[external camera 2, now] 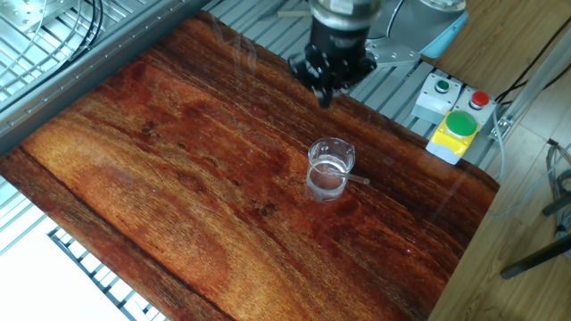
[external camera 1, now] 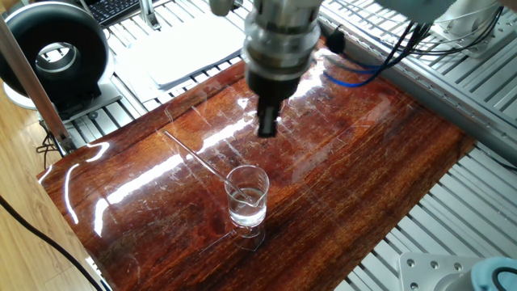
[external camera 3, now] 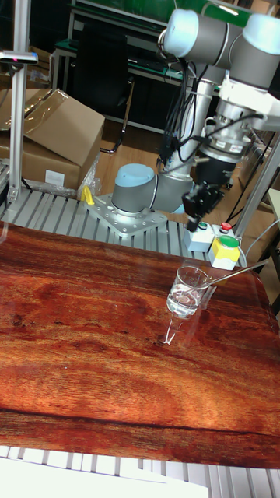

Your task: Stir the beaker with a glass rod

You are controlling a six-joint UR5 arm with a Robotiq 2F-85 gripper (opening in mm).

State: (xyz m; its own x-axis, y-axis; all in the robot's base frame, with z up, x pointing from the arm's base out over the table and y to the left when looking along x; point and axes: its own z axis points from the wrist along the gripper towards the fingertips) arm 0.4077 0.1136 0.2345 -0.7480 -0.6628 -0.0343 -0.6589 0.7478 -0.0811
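While the gripper point(external camera 1: 267, 127) hangs above the glossy red-brown wooden board point(external camera 1: 388, 153) in one fixed view, its dark fingers look pressed close together with nothing between them, and it sits well apart from the beaker point(external camera 1: 246, 195), up and to the far side. The beaker stands upright near the middle of the board, clear liquid in its lower part. The glass rod point(external camera 1: 194, 158) leans in it, its lower end inside the glass and its free end slanting up to the left over the board. A black round device point(external camera 1: 55, 50) sits far left, and a white flat sheet point(external camera 1: 182, 56) lies on the slatted metal table point(external camera 1: 452, 194) beyond the board. Cables trail at the far right.

In the other fixed view the gripper point(external camera 2: 325, 90) is over the far edge of the board point(external camera 2: 161, 160), apart from the beaker point(external camera 2: 329, 169), and motion blur leaves the fingers' gap unclear. The rod point(external camera 2: 355, 179) pokes out of the beaker to the right. A button box with a green button point(external camera 2: 461, 124) sits at the right, just past the board.

In the tall fixed view the gripper point(external camera 3: 198, 204) hovers above and behind the beaker point(external camera 3: 187, 292); nothing blocks the glass. The rod point(external camera 3: 232, 275) rests on the rim, slanting up to the right. A cardboard box point(external camera 3: 54, 132) stands far left
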